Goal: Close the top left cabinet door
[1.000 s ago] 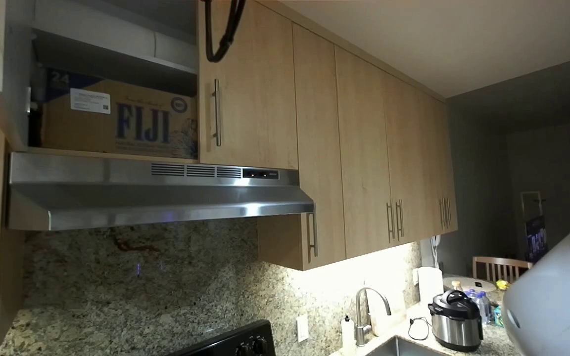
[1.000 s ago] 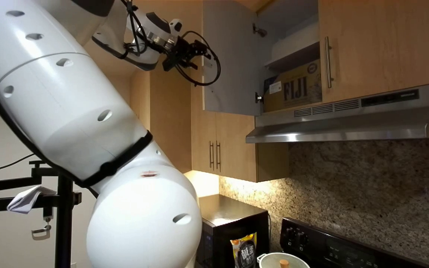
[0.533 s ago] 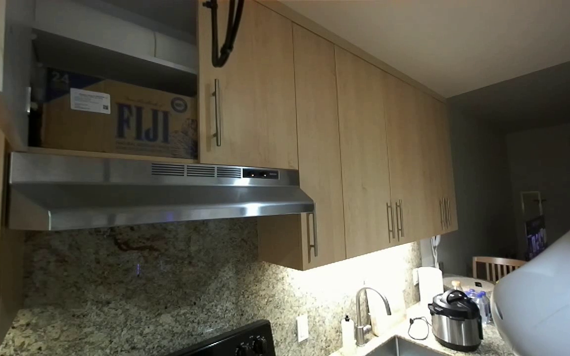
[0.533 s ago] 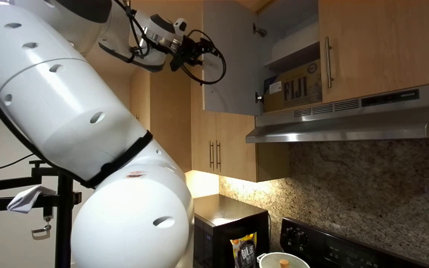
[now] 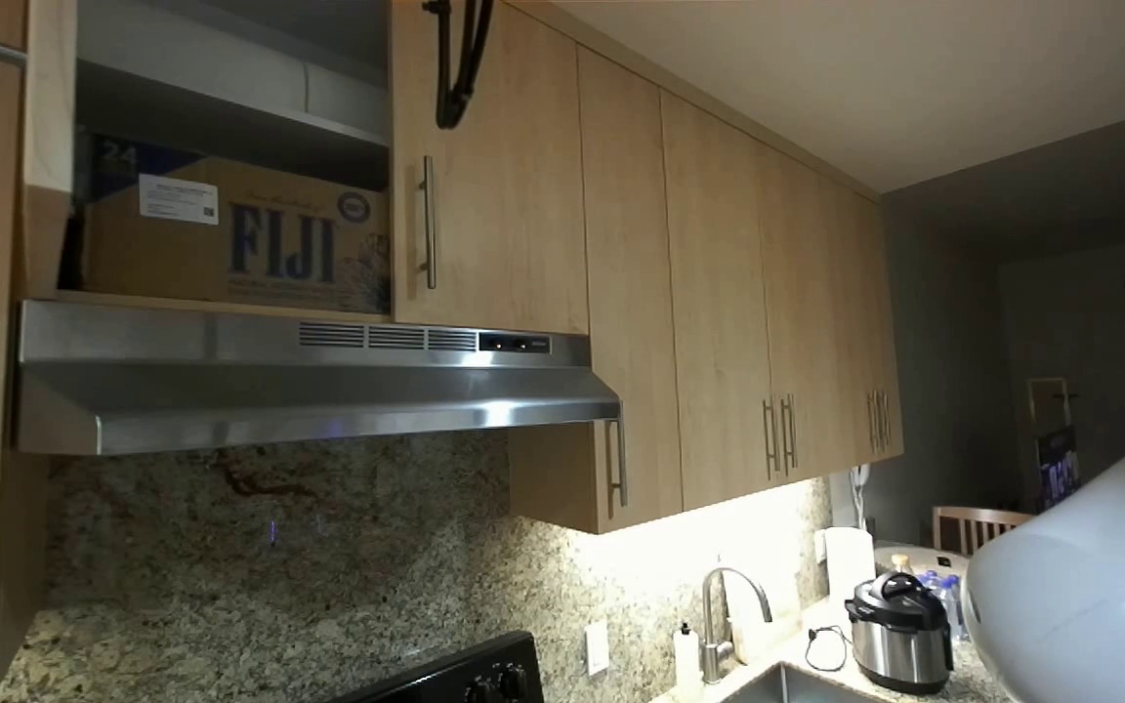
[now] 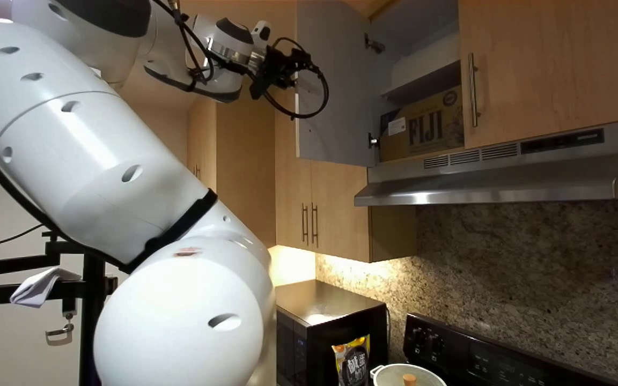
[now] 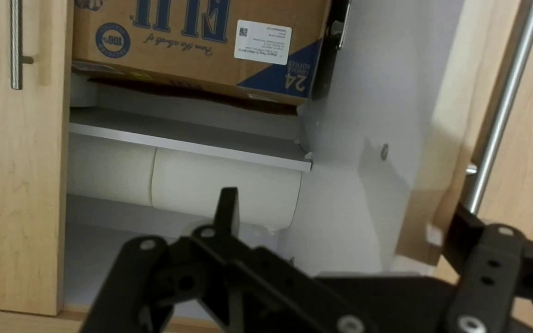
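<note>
Top left cabinet door is hanging well out from its cabinet, over the left end of the range hood, so you get a good look at the grey inside face. Hinges are on the left, free edge poking into the room. In an exterior view that edge is nearly end-on, with the silver bar handle on the outer side. Its bottom edge sits just higher than the hood's front, so they look apart to me.

As for the gripper, its fingers are spread really wide and it's holding nothing. From the wrist view (upside down, btw), the door's free edge runs down between them, way closer to one finger than the other. Touching or just beside it? Honestly can't tell.

Robot arm reaches up from the room side, and a black cable droops in a loop that overlaps the matching short door in an exterior view. That neighbor is flush with the cabinet front. Between its edge and the swung-out one the whole opening shows, FIJI box on the cabinet floor and a shelf above it.
</note>
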